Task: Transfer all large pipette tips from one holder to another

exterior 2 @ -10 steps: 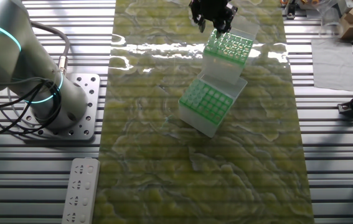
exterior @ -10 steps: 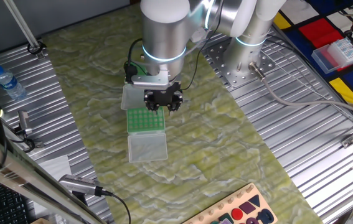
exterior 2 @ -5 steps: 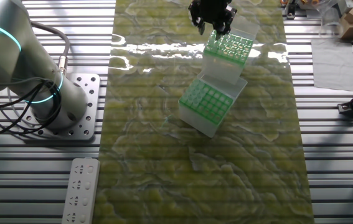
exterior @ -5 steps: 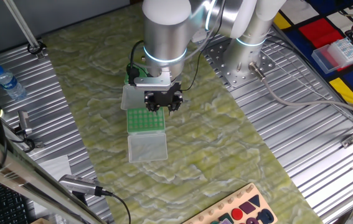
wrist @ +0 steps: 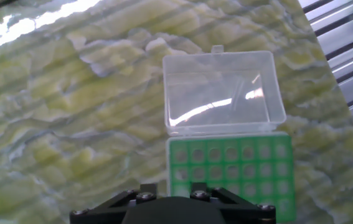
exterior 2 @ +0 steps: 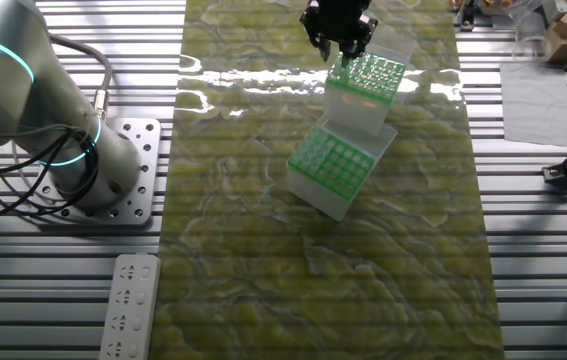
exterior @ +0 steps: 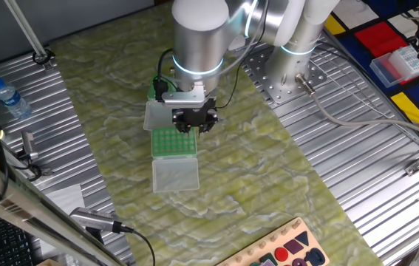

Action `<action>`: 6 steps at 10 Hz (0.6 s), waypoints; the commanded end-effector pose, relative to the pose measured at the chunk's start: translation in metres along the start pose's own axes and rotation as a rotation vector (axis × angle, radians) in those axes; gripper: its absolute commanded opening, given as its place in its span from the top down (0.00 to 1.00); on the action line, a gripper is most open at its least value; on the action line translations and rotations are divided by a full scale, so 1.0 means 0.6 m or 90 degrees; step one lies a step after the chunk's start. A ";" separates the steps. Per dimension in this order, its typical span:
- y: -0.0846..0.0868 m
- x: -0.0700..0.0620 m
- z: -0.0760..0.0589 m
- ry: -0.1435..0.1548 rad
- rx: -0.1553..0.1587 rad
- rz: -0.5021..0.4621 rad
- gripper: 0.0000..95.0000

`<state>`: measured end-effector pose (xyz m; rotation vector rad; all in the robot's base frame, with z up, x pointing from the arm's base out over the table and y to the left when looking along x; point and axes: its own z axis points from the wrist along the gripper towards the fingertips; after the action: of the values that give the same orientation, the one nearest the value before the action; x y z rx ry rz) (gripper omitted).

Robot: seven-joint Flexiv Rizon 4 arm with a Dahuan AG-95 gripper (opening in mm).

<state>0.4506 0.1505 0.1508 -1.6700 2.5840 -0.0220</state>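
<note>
My gripper hovered over the green holder, grip state unclear; misalignment risked jamming a tip.

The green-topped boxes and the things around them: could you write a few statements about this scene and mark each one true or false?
1. Two green-topped boxes stand on the green mat. True.
2. In the hand view, the clear lid is shut over the green rack. False: it is open and folded back, so the rack's holes show.
3. The gripper hangs close to the boxes, over the mat. True.
4. A water bottle lies between the two boxes. False: it lies on the metal slats at the side, off the mat.
</note>
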 end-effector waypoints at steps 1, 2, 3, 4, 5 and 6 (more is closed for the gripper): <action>0.000 0.000 0.000 0.001 0.000 0.002 1.00; 0.000 0.000 0.000 0.001 0.000 0.002 1.00; -0.001 0.001 -0.001 0.001 -0.001 0.006 1.00; -0.004 0.003 -0.004 0.000 -0.003 0.008 1.00; -0.008 0.006 -0.012 -0.002 -0.007 0.013 1.00; -0.013 0.007 -0.024 -0.002 -0.011 0.020 1.00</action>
<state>0.4555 0.1437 0.1657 -1.6318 2.6143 0.0053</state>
